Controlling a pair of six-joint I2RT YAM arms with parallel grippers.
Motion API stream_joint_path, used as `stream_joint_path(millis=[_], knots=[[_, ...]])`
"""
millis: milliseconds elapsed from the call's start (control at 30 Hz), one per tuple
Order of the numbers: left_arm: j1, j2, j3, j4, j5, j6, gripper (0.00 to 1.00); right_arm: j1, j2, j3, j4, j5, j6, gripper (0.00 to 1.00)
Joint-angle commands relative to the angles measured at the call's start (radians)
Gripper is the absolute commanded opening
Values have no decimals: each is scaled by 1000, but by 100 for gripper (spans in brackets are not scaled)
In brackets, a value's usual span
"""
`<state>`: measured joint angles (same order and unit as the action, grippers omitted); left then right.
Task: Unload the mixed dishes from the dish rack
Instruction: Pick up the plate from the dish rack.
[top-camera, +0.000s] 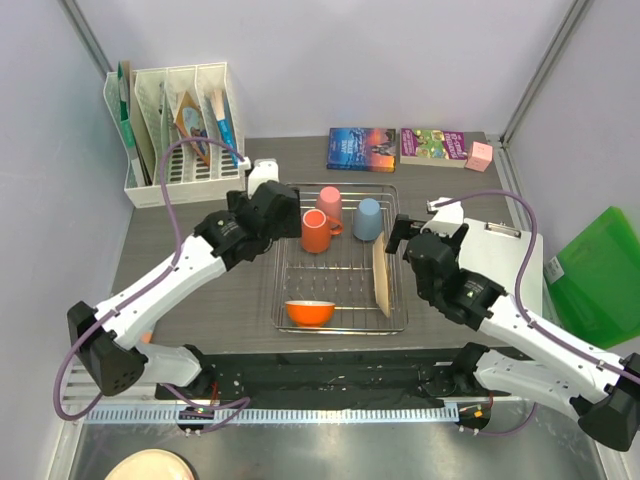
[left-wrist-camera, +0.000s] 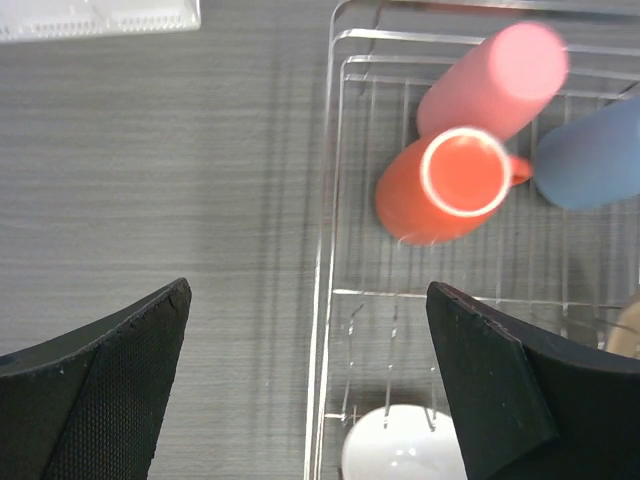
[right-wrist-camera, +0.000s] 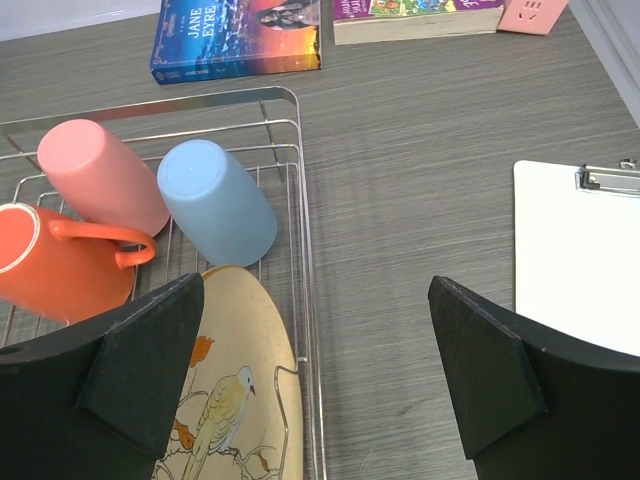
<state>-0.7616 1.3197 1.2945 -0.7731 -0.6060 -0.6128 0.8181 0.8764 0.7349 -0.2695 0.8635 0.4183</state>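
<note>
The silver wire dish rack (top-camera: 342, 274) stands mid-table. In it are an orange handled mug (top-camera: 316, 232), a pink cup (top-camera: 329, 203), a light blue cup (top-camera: 367, 219), an orange bowl (top-camera: 310, 313) and a cream floral plate (top-camera: 381, 280) on edge at the right side. My left gripper (top-camera: 288, 212) is open and empty, above the rack's left rim (left-wrist-camera: 322, 250), with the mug (left-wrist-camera: 462, 185) ahead and the bowl's white inside (left-wrist-camera: 400, 446) below. My right gripper (top-camera: 404, 236) is open and empty over the rack's right rim (right-wrist-camera: 305, 260), with the plate (right-wrist-camera: 235, 400) by its left finger.
A white file organiser (top-camera: 180, 125) stands at the back left. Two books (top-camera: 361, 148) (top-camera: 432, 146) and a pink block (top-camera: 480, 155) lie at the back. A white clipboard (top-camera: 500, 255) lies right of the rack, and a green folder (top-camera: 595, 275) lies beyond it.
</note>
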Motion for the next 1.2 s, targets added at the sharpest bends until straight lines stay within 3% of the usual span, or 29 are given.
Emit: stream_joint_path(millis=[0,100,333,433,700,867,1167], knots=[[-31,45,124,-1,-109,45,100,3,-24,47,12,36,13,100],[-44,96,170,-46,-136,45,100,1,-10,99,-40,-38,14,99],[-45,108,128,-40,-101,10,100,3,99,254,-239,-345,19,81],[-44,96,105,-34,-94,2,100,3,125,267,-264,-405,27,79],[-44,64,58,-34,-86,-11,100,1,168,242,-275,-455,57,67],[-45,58,39,-29,-75,-19,100,3,180,230,-292,-471,71,45],[-44,69,23,-29,-54,-30,99,3,223,233,-349,-492,77,44]])
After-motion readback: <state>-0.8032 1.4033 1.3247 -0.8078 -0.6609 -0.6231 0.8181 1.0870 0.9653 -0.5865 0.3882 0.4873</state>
